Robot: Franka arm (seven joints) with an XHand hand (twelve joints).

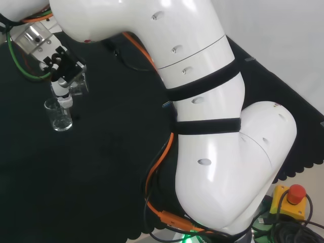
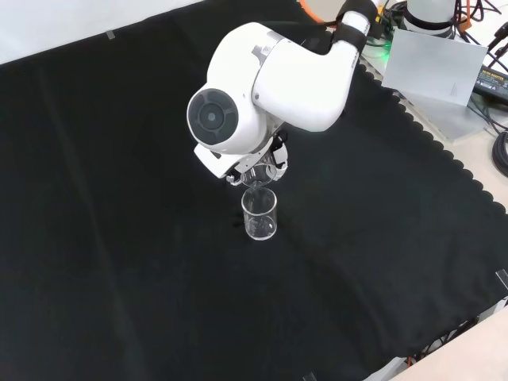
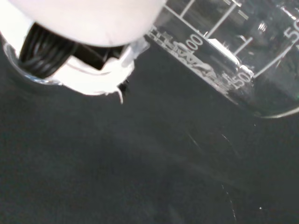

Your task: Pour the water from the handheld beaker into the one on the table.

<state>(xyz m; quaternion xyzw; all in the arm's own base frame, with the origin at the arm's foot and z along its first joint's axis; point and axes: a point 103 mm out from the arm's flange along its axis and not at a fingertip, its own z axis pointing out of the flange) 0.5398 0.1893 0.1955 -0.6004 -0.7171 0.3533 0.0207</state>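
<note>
1. The black and white hand has its fingers curled around a tilted clear glass beaker with printed marks.
2. A second clear glass beaker stands upright on the black cloth surface, well in from its edges, directly beneath the fingers and the tilted beaker.

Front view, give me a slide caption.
Robot hand tips a held beaker over the beaker on the cloth.

Robot hand tilted downward, fingers curled in grasp.
</note>
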